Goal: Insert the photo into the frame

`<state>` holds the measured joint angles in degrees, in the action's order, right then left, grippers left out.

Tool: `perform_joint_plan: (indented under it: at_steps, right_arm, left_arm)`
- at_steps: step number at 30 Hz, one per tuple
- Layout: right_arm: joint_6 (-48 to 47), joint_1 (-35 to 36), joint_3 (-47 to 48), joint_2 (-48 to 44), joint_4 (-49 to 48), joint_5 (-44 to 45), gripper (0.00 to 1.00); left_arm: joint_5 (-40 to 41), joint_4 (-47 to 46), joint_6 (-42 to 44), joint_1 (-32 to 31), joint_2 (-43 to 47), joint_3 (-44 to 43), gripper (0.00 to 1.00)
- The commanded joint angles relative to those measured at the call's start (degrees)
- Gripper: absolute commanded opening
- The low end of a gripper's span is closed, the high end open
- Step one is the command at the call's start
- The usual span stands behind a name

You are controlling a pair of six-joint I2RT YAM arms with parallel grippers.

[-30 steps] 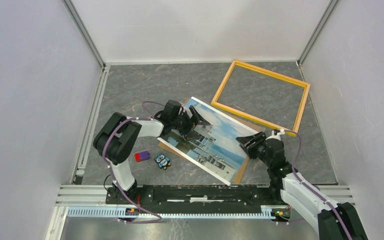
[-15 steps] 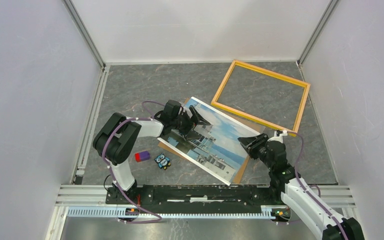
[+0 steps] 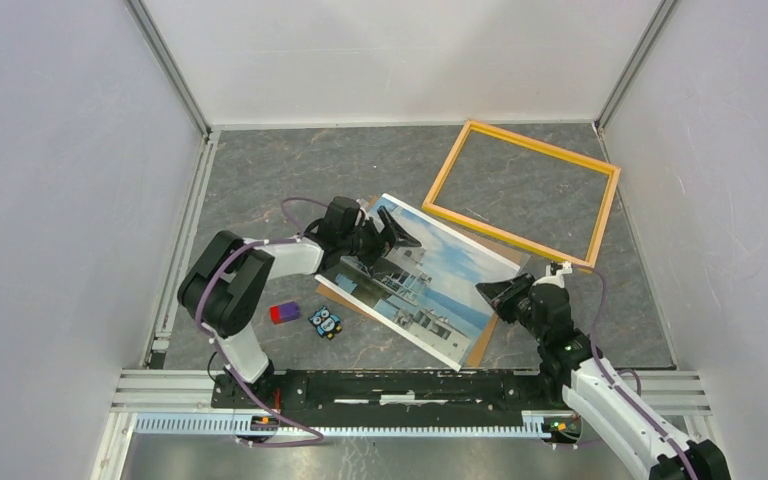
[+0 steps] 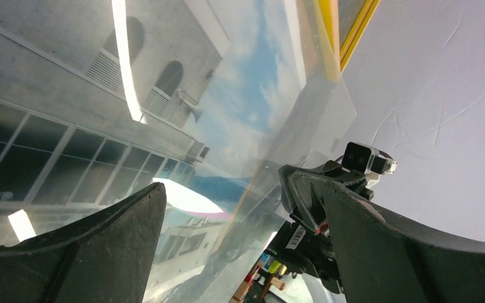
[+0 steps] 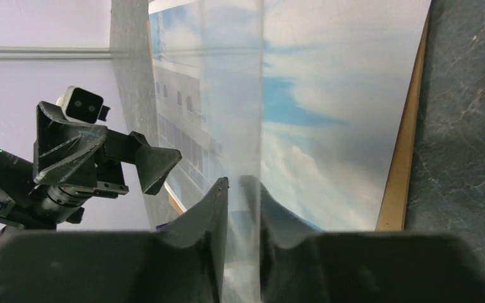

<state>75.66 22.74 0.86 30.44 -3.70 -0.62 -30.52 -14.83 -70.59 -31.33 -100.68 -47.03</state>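
Note:
The photo, a building under blue sky, lies tilted at the middle of the floor on a brown hardboard panel. A clear sheet rises edge-on from the photo's right end. My right gripper is there, and in its wrist view the jaws stand narrowly open around the sheet's edge. My left gripper hangs wide open over the photo's far left part, holding nothing. Its wrist view looks along the photo. The yellow-orange frame lies empty at the back right.
A purple and red block and a small owl figure lie left of the photo. White walls close in three sides. The black base rail runs along the near edge.
My right gripper has shifted slightly nearer and leftward, and its jaws have narrowed around the clear sheet's edge. The left gripper stays open in place.

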Motion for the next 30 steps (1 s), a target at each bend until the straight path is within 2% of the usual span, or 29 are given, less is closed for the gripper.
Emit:
perform_joint_plan:
  at_steps: [1, 2, 7, 11, 16, 22, 24, 30]
  right_arm:
    - [-3.2, 0.3, -1.2, -1.7, 1.1, 2.3, 0.1]
    - [-4.1, 0.4, -1.2, -1.8, 1.3, 2.3, 0.01]
    - [-13.3, 0.4, 5.6, 0.5, 3.5, 1.8, 0.0]
    - [-22.9, 0.3, 11.8, 4.4, 3.6, -2.2, 0.0]
    - [-31.9, 0.3, 22.8, 11.3, 7.5, -2.2, 0.0]
    - [-38.8, -1.4, 39.5, 23.8, 11.6, -1.5, 0.0]
    - [-40.9, -4.4, 46.2, 29.6, 14.4, -3.8, 0.0]
    - [-48.2, -20.0, 63.7, 48.1, 21.2, -22.9, 0.0]
  left_arm:
    - [2.0, 3.9, 8.6, -0.3, 7.2, -4.2, 1.0]
    - [3.5, 5.6, 11.2, -0.4, 8.9, -5.1, 1.0]
    - [12.8, 16.1, 24.3, -0.3, 20.6, -10.0, 1.0]
    - [19.9, 19.6, 31.6, -0.3, 29.2, -11.1, 1.0]
    - [24.6, 20.2, 35.8, -0.4, 35.8, -10.9, 1.0]
    - [23.3, 21.0, 37.0, -0.7, 36.3, -12.0, 1.0]
    - [23.3, 21.2, 37.8, -1.1, 36.4, -12.3, 1.0]
    - [24.7, 23.1, 40.7, -2.8, 35.8, -13.8, 1.0]
